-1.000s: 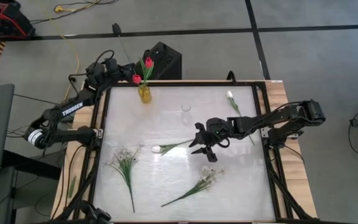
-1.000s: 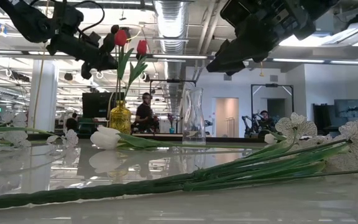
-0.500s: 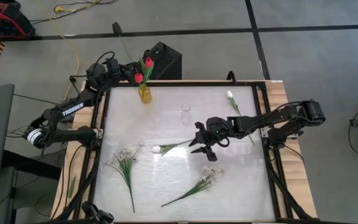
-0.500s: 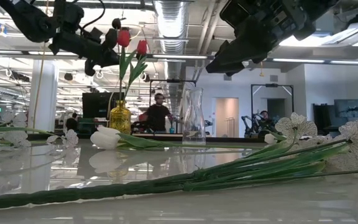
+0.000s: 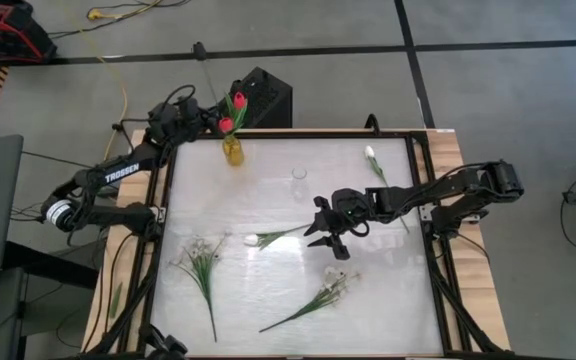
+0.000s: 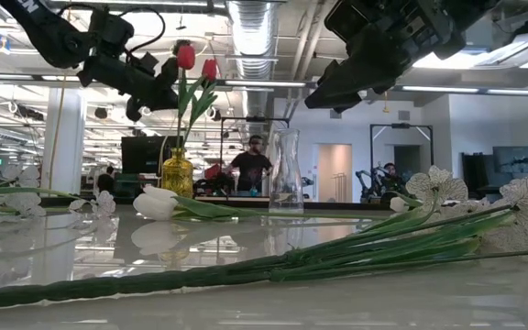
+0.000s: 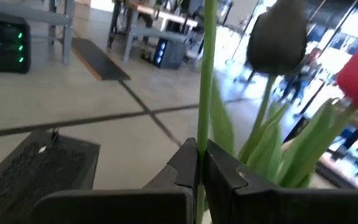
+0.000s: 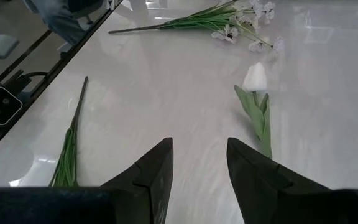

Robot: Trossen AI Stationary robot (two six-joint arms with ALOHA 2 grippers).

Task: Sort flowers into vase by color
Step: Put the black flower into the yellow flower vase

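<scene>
1. Seen from above, a glossy white table (image 5: pixel 268 200) in a dark frame has a dark robot arm at each side.
2. The left gripper (image 5: pixel 190 108) is raised over the table's far left corner, just beside a small yellow glass vase (image 5: pixel 232 149). Its fingers (image 7: pixel 219 171) are pressed tight on the thin green stem of a dark-headed tulip (image 7: pixel 280 37), whose stem points away from the table.
3. The yellow vase already holds two red tulips (image 5: pixel 231 112), standing upright; the dark tulip's head is close beside them in the low view.
4. A clear glass vase (image 5: pixel 299 173) stands near the middle of the far edge, with nothing seen in it.
5. The right gripper (image 5: pixel 326 236) hovers above the table's centre with its fingers (image 8: pixel 151 171) partly apart and nothing between them.
6. A white tulip (image 5: pixel 268 237) lies flat just beside that gripper.
7. Another white tulip (image 5: pixel 376 167) lies near the far right corner.
8. Two leafy sprigs of tiny white blossoms lie on the near half: one to the left (image 5: pixel 202 265), one nearer the centre (image 5: pixel 320 296).
9. In the low view, a person (image 6: pixel 250 168) stands in the room behind the table.
</scene>
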